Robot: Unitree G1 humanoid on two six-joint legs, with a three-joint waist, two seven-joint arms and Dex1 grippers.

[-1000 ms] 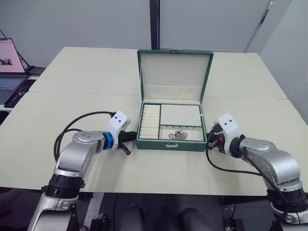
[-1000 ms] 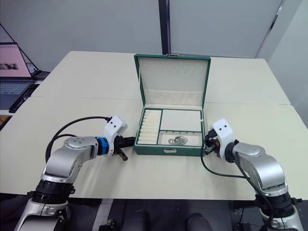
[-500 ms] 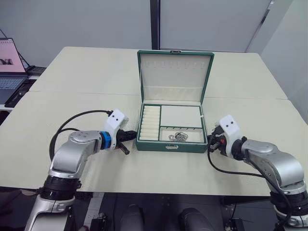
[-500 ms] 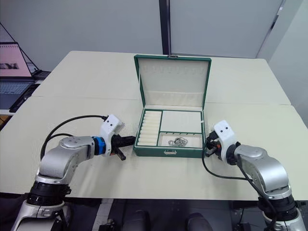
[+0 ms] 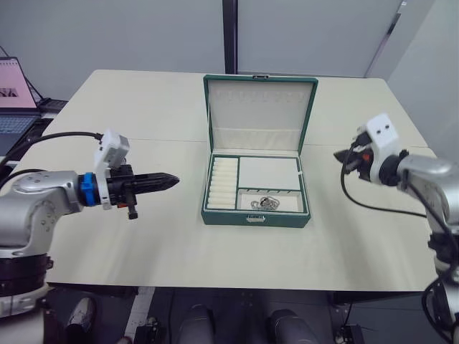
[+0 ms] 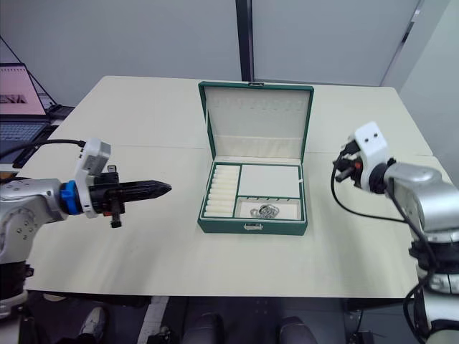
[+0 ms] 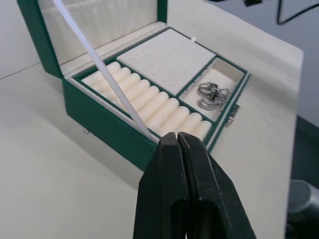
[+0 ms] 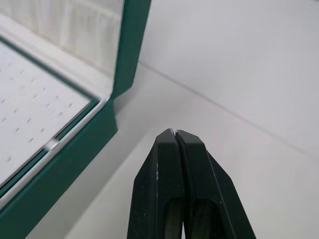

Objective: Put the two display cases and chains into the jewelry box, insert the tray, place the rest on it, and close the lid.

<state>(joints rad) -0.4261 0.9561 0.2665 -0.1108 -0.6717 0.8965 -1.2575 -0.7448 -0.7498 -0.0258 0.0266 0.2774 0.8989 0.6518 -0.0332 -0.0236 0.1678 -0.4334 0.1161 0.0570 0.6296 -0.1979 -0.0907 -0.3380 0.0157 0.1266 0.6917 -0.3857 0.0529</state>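
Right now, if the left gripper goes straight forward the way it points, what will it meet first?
Most likely the jewelry box. The left gripper, fingers shut, points across bare table toward the box's left wall, and nothing lies between. Its height above the table is hard to judge, so it might pass over the rim instead.

Jewelry box (image 5: 255, 213) seemingly leatherette; lining matt cloth

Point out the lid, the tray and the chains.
lid (image 5: 259, 104): left eye view, cream inner lining.
tray (image 5: 268, 173): left eye view, flat dotted pad.
chains (image 7: 210, 94): left wrist view, silver tangle in the tray's small compartment.
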